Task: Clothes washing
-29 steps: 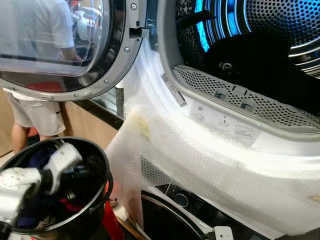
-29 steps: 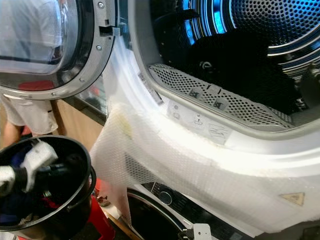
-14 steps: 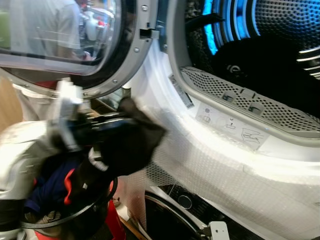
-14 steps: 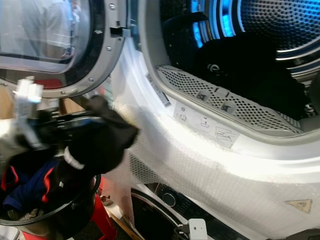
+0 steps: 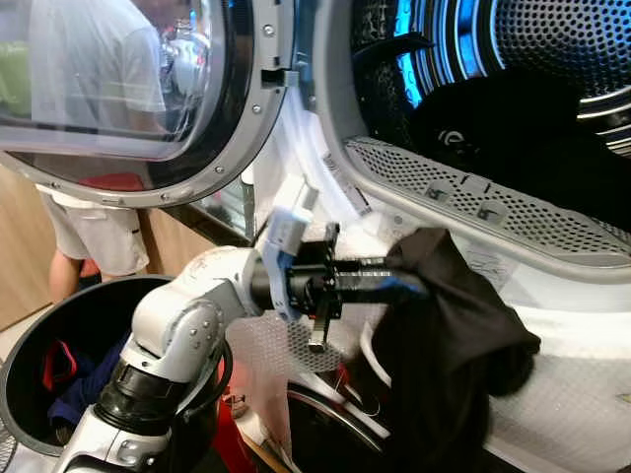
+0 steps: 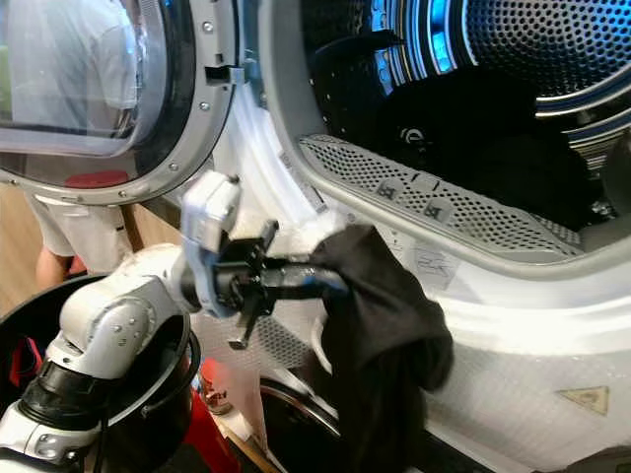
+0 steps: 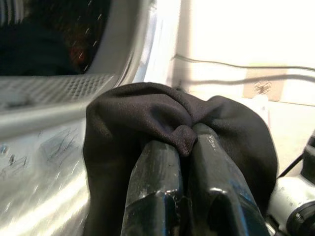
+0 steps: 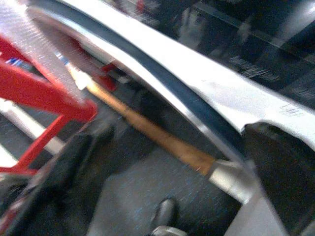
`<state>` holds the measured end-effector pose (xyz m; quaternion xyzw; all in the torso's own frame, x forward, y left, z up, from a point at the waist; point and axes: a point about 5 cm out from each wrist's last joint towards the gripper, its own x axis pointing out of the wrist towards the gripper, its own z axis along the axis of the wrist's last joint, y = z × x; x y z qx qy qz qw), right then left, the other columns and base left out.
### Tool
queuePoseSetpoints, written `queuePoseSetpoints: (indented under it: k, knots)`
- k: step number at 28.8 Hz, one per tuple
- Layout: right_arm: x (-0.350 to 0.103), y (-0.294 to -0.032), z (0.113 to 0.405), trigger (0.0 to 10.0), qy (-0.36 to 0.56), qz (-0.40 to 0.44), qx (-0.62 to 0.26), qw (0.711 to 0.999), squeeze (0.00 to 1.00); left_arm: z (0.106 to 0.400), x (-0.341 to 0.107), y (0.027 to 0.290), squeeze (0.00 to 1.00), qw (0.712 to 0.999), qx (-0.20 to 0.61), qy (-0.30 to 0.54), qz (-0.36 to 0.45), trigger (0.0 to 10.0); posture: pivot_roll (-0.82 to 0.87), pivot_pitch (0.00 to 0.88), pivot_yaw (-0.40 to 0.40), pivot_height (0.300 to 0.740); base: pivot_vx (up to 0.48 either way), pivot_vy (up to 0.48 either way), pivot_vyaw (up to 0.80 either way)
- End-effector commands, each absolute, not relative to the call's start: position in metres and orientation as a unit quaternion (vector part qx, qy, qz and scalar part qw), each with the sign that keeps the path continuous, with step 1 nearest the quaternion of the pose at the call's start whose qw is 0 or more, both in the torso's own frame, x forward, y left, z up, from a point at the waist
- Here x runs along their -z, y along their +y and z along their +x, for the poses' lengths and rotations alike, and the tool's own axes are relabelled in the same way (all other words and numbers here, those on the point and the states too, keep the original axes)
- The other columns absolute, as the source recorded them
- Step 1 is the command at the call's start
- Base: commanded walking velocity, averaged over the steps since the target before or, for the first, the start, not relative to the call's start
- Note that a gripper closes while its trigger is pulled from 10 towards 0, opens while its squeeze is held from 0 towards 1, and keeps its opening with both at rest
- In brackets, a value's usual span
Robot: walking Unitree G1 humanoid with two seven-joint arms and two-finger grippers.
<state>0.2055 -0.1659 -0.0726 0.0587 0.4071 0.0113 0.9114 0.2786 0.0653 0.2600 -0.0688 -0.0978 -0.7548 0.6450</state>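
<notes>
My left gripper is shut on a black garment, which hangs in folds from the fingers. The arm reaches out level toward the white rim just below the washer's open mouth. In the left wrist view the two black fingers pinch a bunch of the black garment. Dark clothes lie inside the blue-lit drum. A black basket at the lower left holds a blue and red garment. My right arm hangs low; its wrist view is a blur of floor.
The round glass door stands open to the left. Behind it stands a person in a white shirt and shorts. Bubble wrap covers the washer's front. A red frame and a shoe are down by the floor.
My left arm has lifted the black garment out of the basket and swung it right, from beside the door to the washer's lower rim.
</notes>
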Motion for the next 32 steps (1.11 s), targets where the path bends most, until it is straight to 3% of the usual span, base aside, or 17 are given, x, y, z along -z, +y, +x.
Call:
queuePoseSetpoints:
  k: [1, 9, 16, 17, 20, 22, 24, 29, 32]
  knots:
    - [0.075, -0.179, 0.198, 10.0, 0.405, 0.063, 0.012, 0.912, 0.0, 0.284, -0.255, 0.079, 0.0, 0.675, 0.73, -0.091, -0.054, 0.0, 0.19, 0.011, -0.057, 0.74, 0.0, 0.0, 0.0]
    - [0.08, -0.222, 0.17, 10.0, 0.415, 0.035, 0.058, 0.907, 0.0, 0.294, -0.244, 0.109, 0.0, 0.733, 0.673, -0.083, -0.051, 0.0, 0.19, 0.019, -0.072, 0.74, 0.0, 0.0, 0.0]
    - [0.066, -0.252, 0.172, 10.0, 0.364, 0.039, 0.059, 0.929, 0.0, 0.293, -0.221, 0.114, 0.0, 0.728, 0.685, -0.024, -0.022, 0.0, 0.16, 0.017, -0.069, 0.74, 0.0, 0.0, 0.0]
    - [0.062, -0.256, 0.172, 10.0, 0.35, 0.045, 0.043, 0.935, 1.0, 0.293, -0.214, 0.115, 0.0, 0.729, 0.684, -0.012, -0.013, 0.0, 0.15, 0.017, -0.068, 0.74, 0.0, 0.0, 0.0]
    - [0.059, -0.259, 0.173, 10.0, 0.336, 0.051, 0.029, 0.94, 1.0, 0.293, -0.207, 0.115, 0.0, 0.731, 0.683, 0.0, 0.0, 0.0, 0.15, 0.017, -0.068, 0.74, 0.0, 0.0, 0.0]
    - [0.042, -0.263, 0.161, 10.0, 0.295, 0.074, -0.098, 0.948, 1.0, 0.291, -0.195, 0.114, 0.0, 0.73, 0.683, 0.024, -0.009, 0.0, 0.14, 0.019, -0.07, 0.74, 0.0, 0.0, 0.0]
    - [0.037, -0.264, 0.155, 10.0, 0.289, 0.077, -0.134, 0.945, 1.0, 0.293, -0.191, 0.115, 0.0, 0.735, 0.678, 0.032, -0.006, 0.0, 0.14, 0.019, -0.07, 0.74, 0.0, 0.0, 0.0]
    - [0.024, -0.269, 0.12, 10.0, 0.313, 0.065, -0.239, 0.917, 1.0, 0.298, -0.179, 0.121, 0.0, 0.746, 0.663, 0.052, 0.012, 0.0, 0.12, 0.019, -0.072, 0.74, 0.0, 0.0, 0.0]
    - [0.007, -0.259, 0.103, 10.0, 0.311, 0.1, -0.313, 0.892, 1.0, 0.297, -0.176, 0.116, 0.0, 0.734, 0.676, 0.061, 0.014, 0.0, 0.11, 0.015, -0.072, 0.74, 0.0, 0.0, 0.0]
